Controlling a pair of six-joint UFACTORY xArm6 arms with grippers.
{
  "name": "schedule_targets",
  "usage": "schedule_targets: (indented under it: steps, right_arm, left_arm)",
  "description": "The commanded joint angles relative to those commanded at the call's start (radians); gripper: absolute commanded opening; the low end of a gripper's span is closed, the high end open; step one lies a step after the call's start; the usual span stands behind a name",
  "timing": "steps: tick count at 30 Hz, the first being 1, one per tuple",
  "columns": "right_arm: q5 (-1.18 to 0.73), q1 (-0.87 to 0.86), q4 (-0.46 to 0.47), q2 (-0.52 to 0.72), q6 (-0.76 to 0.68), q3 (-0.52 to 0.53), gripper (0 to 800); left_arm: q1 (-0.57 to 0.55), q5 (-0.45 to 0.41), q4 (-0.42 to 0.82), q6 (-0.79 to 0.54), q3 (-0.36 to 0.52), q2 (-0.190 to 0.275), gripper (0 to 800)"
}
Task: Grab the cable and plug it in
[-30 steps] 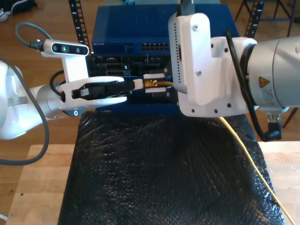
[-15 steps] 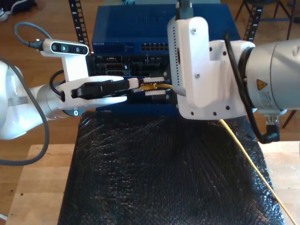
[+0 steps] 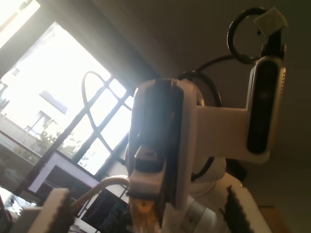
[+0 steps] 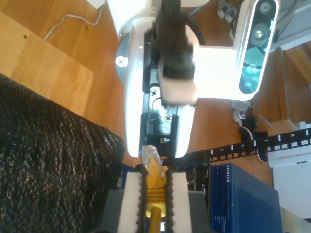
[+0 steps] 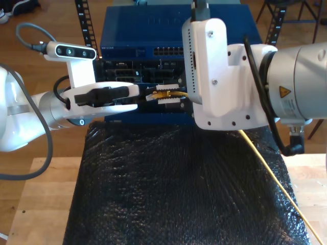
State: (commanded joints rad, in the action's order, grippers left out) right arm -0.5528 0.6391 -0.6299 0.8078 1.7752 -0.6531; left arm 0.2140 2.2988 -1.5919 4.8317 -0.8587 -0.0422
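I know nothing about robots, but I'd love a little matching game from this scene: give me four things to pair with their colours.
Things:
1. cable
2. mat
3. box behind the mat
4. table

Colours:
A. blue
B. light wood
C. yellow
D. black

Pairs: 1-C, 2-D, 3-A, 4-B

The yellow cable (image 5: 271,171) is trailing diagonally over the black mat (image 5: 173,189), its clear plug (image 4: 149,154) sticking out beyond the mat's far edge.
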Motion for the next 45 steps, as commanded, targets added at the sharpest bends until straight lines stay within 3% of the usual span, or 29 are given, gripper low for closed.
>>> schedule_targets:
  steps: [4,10,24,35,45]
  right_arm:
    - [0.0,-0.006,0.002,-0.006,-0.018,-0.006,2]
    - [0.0,-0.032,0.002,-0.035,-0.031,-0.026,2]
    - [-0.002,-0.186,0.003,-0.112,-0.092,-0.054,2]
    - [-0.002,-0.273,0.011,-0.143,-0.097,-0.077,1]
    - [-0.002,-0.356,0.037,-0.221,-0.1,-0.072,0]
  left_arm:
    - [0.026,-0.009,0.002,-0.005,-0.009,0.003,799]
    - [0.098,-0.106,0.015,-0.011,-0.046,0.023,799]
    - [0.216,-0.262,0.27,-0.071,-0.198,0.077,799]
    - [0.315,-0.288,0.529,-0.14,-0.267,0.091,799]
    - [0.322,-0.427,0.855,-0.293,-0.262,0.218,799]
